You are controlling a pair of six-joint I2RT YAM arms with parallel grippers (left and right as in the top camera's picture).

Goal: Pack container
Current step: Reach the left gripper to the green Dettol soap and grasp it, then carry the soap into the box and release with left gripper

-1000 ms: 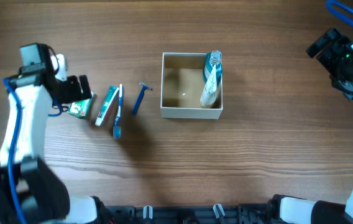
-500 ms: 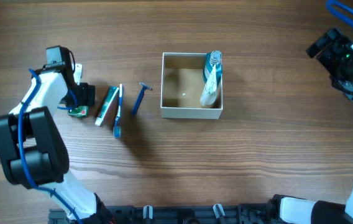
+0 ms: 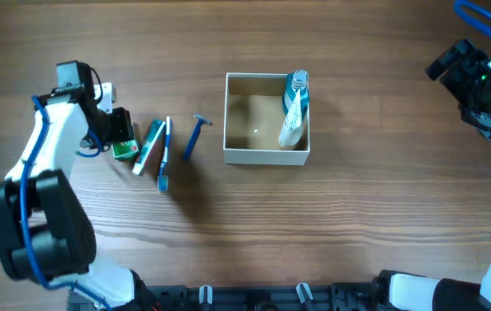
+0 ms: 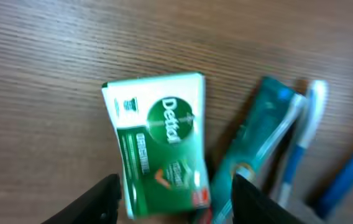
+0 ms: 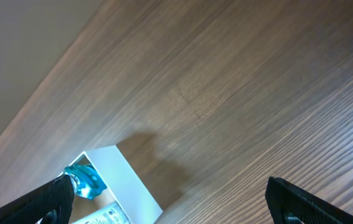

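**Container: light cardboard, mouth up, no real long axis**

- Container [image 3: 265, 156] sits mid-counter [image 3: 366, 225], flat on its base. It is well apart from both arms.
- Handling (my guess): light, with thin walls that are stiff enough but would crush under a hard pinch. It will probably skid on the wood if nudged. If it has to move, pinch the top edge of one wall near a corner; otherwise leave it and drop items in from above.
- Orientation: the opening faces straight up and the walls run roughly square to the counter edges. The footprint is square, so neither axis dominates.
- A teal bottle and a white tube [image 3: 293, 112] already lie along its right-hand wall; the rest of the floor is bare.
- Left gripper [image 4: 175, 186] is spread, with its fingers straddling the near end of the green Dettol soap box [image 4: 158, 146]. They seem to be touching it.
- Toothpaste [image 3: 148, 143], toothbrush [image 3: 165, 154] and razor [image 3: 194, 136] lie between the soap box and the container.
- Right gripper [image 5: 167, 193] is wide apart, holds nothing and is parked out to the right of the container.
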